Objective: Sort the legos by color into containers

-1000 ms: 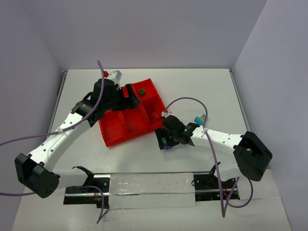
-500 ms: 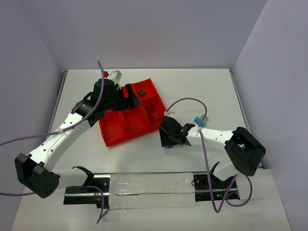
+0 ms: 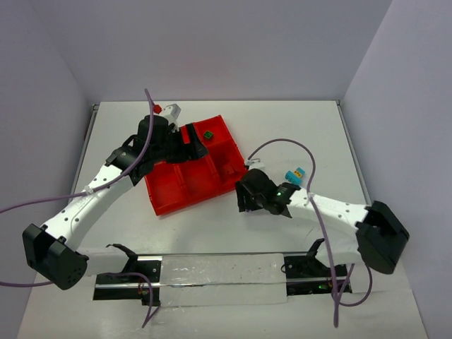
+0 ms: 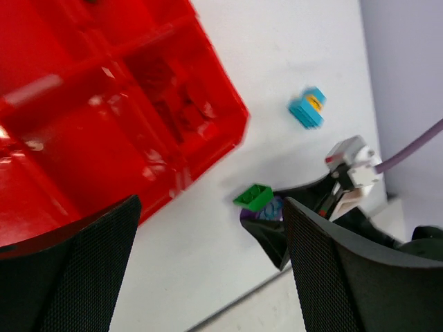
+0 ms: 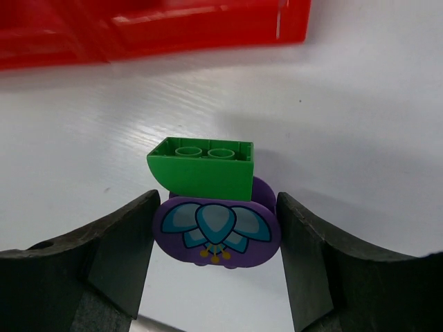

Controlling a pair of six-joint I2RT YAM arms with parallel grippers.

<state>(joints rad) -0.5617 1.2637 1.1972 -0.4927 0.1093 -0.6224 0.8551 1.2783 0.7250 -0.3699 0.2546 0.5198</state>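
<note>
The red tray (image 3: 169, 201) lies left of centre; it also shows in the left wrist view (image 4: 69, 138) and the right wrist view (image 5: 173, 28). My right gripper (image 3: 245, 203) is low at the tray's near right corner. Its jaws press both sides of a purple lego with a lotus print (image 5: 218, 232), which has a green lego (image 5: 204, 166) stacked on it. The pair also shows in the left wrist view (image 4: 253, 197). My left gripper (image 3: 192, 145) hovers over the tray, open and empty (image 4: 211, 207). Another green lego (image 3: 208, 134) lies in a far compartment.
A light blue and yellow lego (image 3: 296, 174) lies on the table right of the tray and shows in the left wrist view (image 4: 307, 109). The red thing beyond the left arm is part of the left gripper's camera cable. Purple cables loop over both arms.
My right gripper has shifted slightly up toward the tray's corner, and the right arm's elbow has swung out to the right. The left arm has not moved.
</note>
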